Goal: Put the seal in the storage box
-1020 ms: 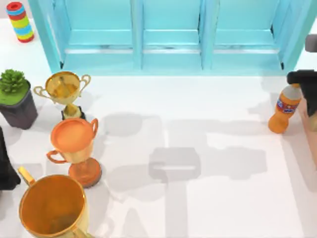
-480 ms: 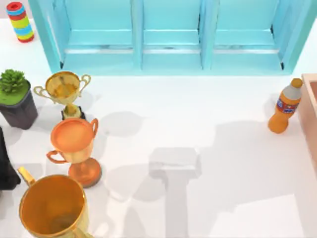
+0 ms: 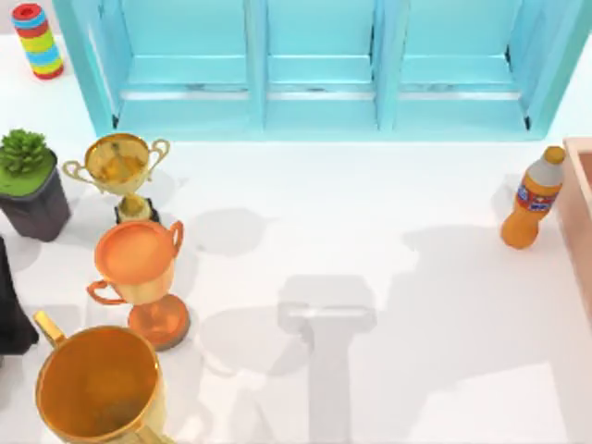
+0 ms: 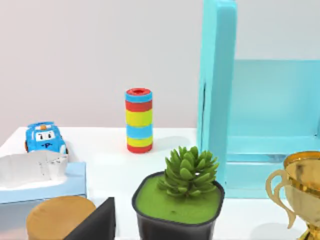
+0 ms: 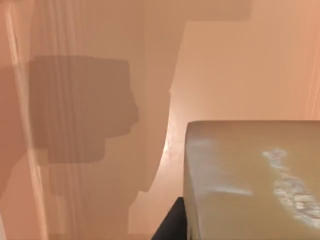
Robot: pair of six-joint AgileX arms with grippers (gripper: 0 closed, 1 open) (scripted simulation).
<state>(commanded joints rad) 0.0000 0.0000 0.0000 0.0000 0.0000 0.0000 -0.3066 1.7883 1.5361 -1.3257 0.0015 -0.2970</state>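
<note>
Whereas a second ago the right arm's dark gripper hung over the orange bottle (image 3: 534, 202) at the table's right edge, the top view now has that spot bare, with the storage box (image 3: 581, 199) lying uncovered just right of the bottle. In the right wrist view the seal (image 5: 252, 180) sits close under the camera, whitish marks on its face, against the box's salmon inner wall (image 5: 90, 120); it seems held, though whether the right gripper's fingers pinch it I cannot tell. The left arm (image 3: 11, 301) stays parked at the table's left edge beside the potted plant (image 3: 28, 180).
</note>
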